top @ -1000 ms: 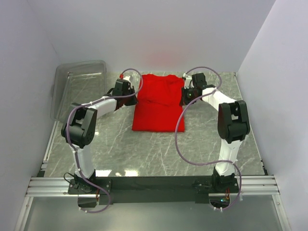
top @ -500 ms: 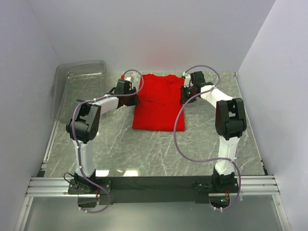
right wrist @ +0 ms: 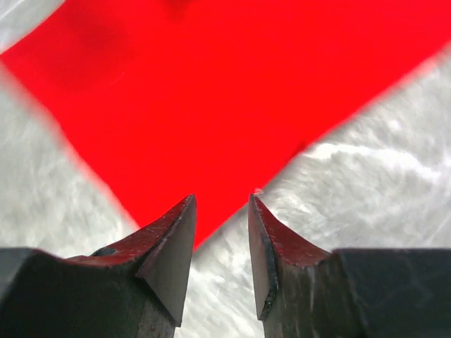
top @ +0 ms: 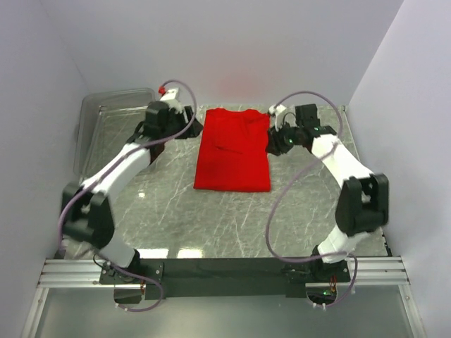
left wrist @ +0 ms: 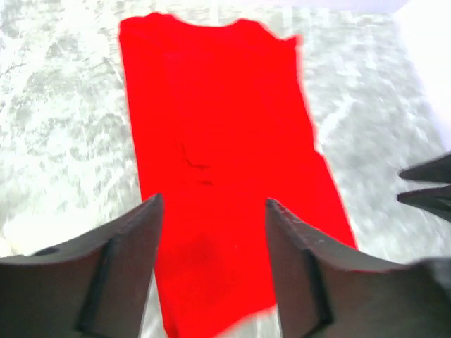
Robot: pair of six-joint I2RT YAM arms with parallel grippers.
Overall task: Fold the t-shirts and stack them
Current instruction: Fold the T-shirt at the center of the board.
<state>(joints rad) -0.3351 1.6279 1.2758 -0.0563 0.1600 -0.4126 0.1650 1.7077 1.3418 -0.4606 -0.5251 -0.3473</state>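
The red t-shirt [top: 232,151] lies flat on the marble table as a folded rectangle, its collar end toward the back wall. My left gripper [top: 189,130] hovers just off the shirt's far left edge, open and empty; in the left wrist view its fingers frame the t-shirt [left wrist: 225,141] below the left gripper [left wrist: 213,204]. By the shirt's right edge my right gripper [top: 273,143] is open, holding nothing. In the right wrist view the right gripper [right wrist: 222,201] hangs over a corner of the t-shirt [right wrist: 232,91] and bare marble.
A clear plastic bin [top: 116,120] stands at the back left, close behind the left arm. White walls close in the table on three sides. The right gripper's dark fingertips [left wrist: 426,184] show at the right edge of the left wrist view.
Both grippers have gone from shut to open and let go of the shirt. The left arm has lifted and drawn back to the left; the right arm has swung outward to the right.
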